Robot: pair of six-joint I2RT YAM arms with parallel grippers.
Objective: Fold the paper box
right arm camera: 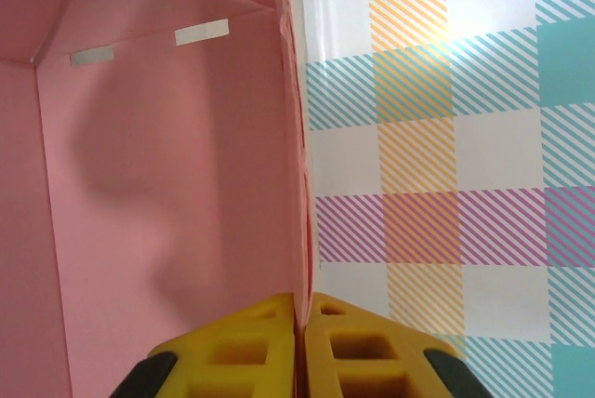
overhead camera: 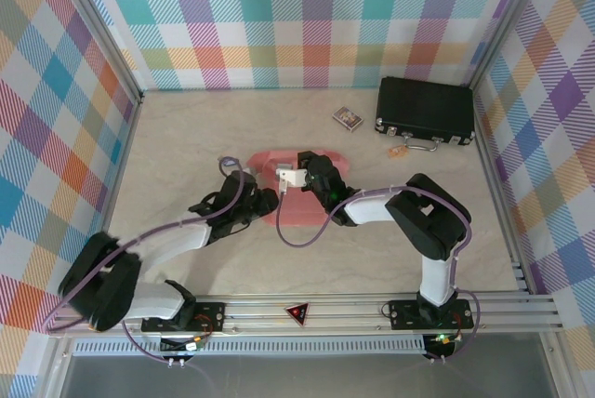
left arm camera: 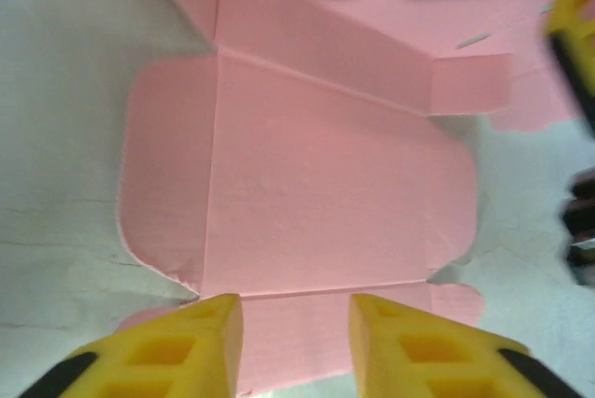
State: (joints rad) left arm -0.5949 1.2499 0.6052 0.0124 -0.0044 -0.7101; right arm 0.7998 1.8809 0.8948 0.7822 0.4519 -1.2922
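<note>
Surface: we work on a pale, stone-look surface (overhead camera: 186, 138) ringed by checked walls.
Black hard case: the black hard case (overhead camera: 425, 110) lies shut at the far right, well apart from the work.
Paper box: the paper box (overhead camera: 267, 164) sits mid-surface between the two arms. It is a salmon-pink die-cut sheet, and we see most of it lying flat, with scored panels and rounded flaps (left arm camera: 316, 184).
Raised panel: on the far side we see one panel (right arm camera: 158, 184) standing upright.
Handling: we judge the card light, thin and springy. Creases will likely reopen unless held, tabs may tear or dent, and the sheet may slide.
Where to hold: we would grip panel edges close to the score lines, not the flap tips.
Right pincer: the right pincer (right arm camera: 302, 310) is pressed together on the edge of the raised panel.
Left pincer: the left pincer (left arm camera: 296, 324) is spread above the near flap with nothing between its fingers. We cannot tell if it touches the card.
Card pack: a small patterned card pack (overhead camera: 348, 117) lies just left of the case.
Writing: we can read none. Two pale strips (right arm camera: 200, 33) mark the pink panel, and the pack's print is too small to read.
</note>
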